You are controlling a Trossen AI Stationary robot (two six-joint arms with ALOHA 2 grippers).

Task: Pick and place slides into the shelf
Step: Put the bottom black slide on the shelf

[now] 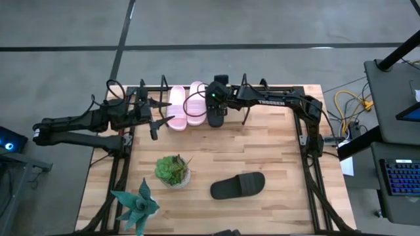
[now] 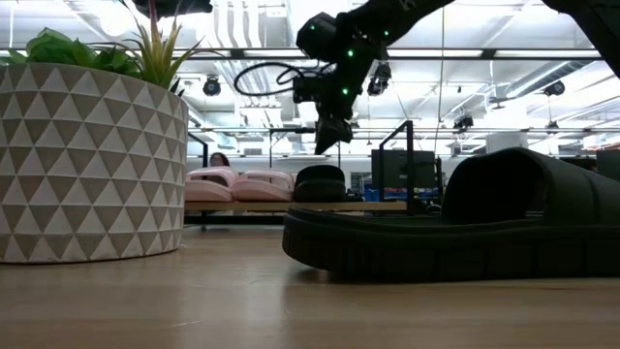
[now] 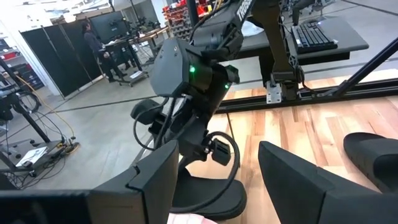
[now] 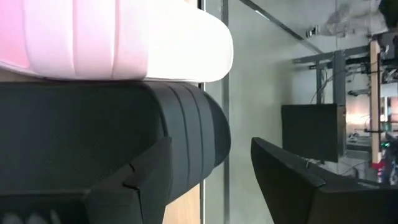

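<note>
Ribbed black slide (image 4: 93,137) (matte, rounded toe) apparently beneath open right gripper (image 4: 208,168).

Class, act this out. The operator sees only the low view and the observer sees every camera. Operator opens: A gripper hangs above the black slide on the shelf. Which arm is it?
Observer: It's the right gripper, seen from above, open over the shelved black slide.
Operator: Where is the other arm?
Observer: The left gripper waits open at the left end of the shelf, beside the pink slides.
Operator: Any slides left?
Observer: One loose black slide, on the table right of the potted plant.
</note>
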